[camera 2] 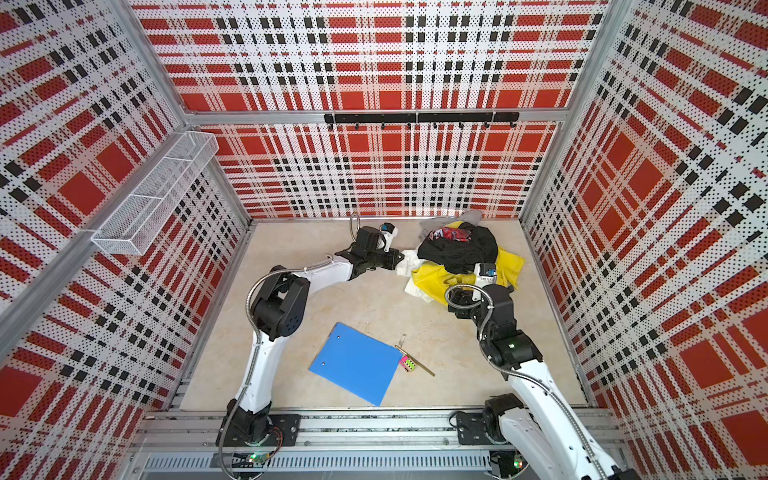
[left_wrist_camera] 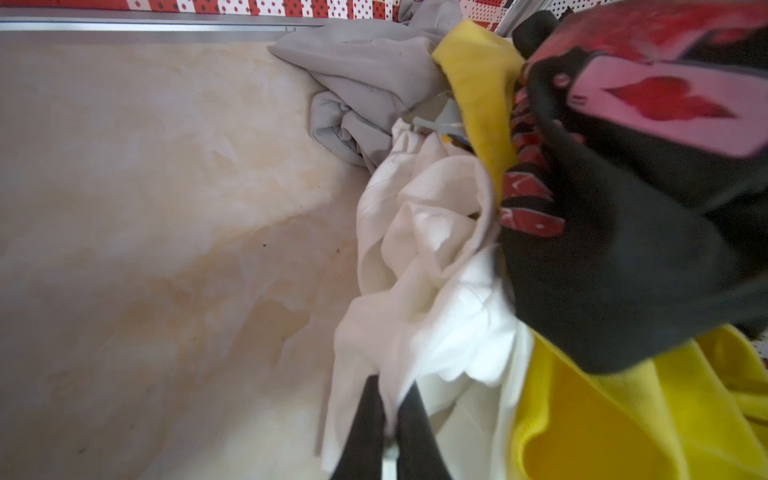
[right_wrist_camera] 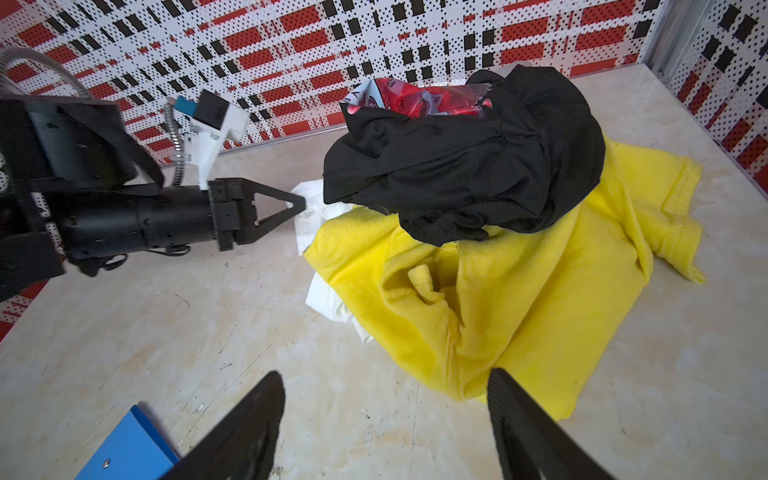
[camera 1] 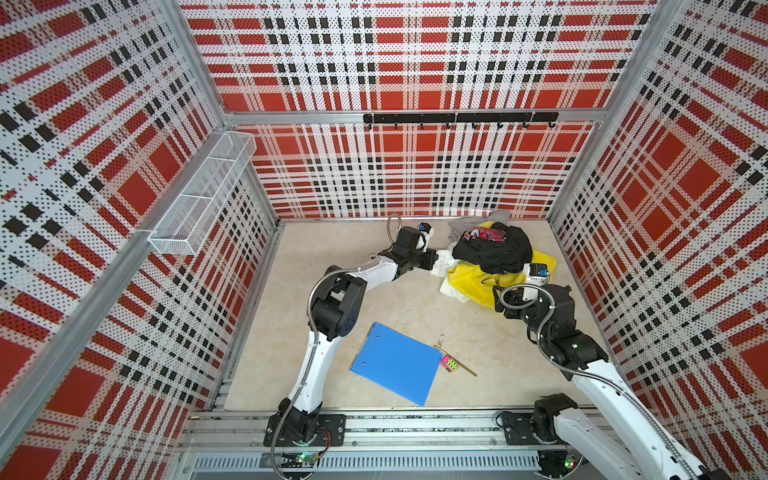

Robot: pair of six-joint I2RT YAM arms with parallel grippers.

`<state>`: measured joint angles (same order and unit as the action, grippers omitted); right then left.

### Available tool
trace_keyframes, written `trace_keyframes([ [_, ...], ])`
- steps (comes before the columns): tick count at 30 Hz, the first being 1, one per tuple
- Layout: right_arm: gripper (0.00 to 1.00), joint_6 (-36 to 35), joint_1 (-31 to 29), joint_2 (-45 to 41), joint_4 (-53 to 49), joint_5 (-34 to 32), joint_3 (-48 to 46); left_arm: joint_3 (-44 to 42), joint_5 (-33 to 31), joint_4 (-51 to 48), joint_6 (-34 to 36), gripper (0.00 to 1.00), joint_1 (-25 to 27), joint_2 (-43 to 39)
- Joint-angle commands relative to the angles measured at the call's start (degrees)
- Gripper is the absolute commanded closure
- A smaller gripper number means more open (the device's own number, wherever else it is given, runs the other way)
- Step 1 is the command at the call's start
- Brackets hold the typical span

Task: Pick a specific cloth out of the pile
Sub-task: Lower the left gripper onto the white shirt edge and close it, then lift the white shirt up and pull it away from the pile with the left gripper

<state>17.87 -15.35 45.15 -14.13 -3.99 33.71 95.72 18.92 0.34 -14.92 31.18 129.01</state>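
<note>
Top views both show the pale marbled worktop [camera 1: 395, 303] walled in by red, black and white plaid panels. The pile [camera 1: 494, 257] sits in the far right corner, close to the back wall.

The biggest piece is the yellow garment [right_wrist_camera: 519, 299], spread widest at the bottom, with its near edge lying flat on the worktop. A black garment [right_wrist_camera: 478, 166] is bunched on top of it. The cloth [left_wrist_camera: 428, 257] is the white one. It is tucked under the yellow and black pieces and spills out on the pile's left side in crumpled folds, so only plain white fabric shows. In a top view it shows as a white fringe [camera 1: 442, 266] along that left edge.

A grey garment [left_wrist_camera: 365, 70] lies at the far side against the wall. A red-patterned garment [right_wrist_camera: 415, 97] peeks out at the top of the black one.

A blue folder [camera 1: 395, 365] lies flat in the near middle, well apart from the pile.

The left claw [left_wrist_camera: 390, 386] reaches in from the left and is closed on a fold of the white cloth. The right wrist view shows its tip [right_wrist_camera: 301, 203] right at the white edge. The right claw [right_wrist_camera: 384, 378] hangs over bare worktop just near of the yellow garment, jaws wide apart and holding nothing.

A small pink and green block [camera 1: 449, 364] sits just right of the folder.
</note>
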Motion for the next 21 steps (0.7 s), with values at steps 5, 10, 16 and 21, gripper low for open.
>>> trace_keyframes([
  [5,0.18,2.08,-0.16,-0.85,3.44,-1.80,-3.32,-7.15,-3.22,2.17,2.77,1.00,-0.01,-17.30],
  [10,0.18,3.85,-0.17,3.85,9.02,-0.38,-5.38,-8.11,-2.90,-0.78,4.43,1.00,0.25,-22.07],
  [16,0.19,7.58,-0.22,6.01,16.76,3.44,-8.21,-6.74,-3.45,-3.10,4.30,1.00,0.57,-24.51],
  [21,0.19,6.23,-0.27,10.82,16.23,5.00,-5.62,-6.39,-5.45,-4.41,5.82,1.00,0.84,-27.99],
])
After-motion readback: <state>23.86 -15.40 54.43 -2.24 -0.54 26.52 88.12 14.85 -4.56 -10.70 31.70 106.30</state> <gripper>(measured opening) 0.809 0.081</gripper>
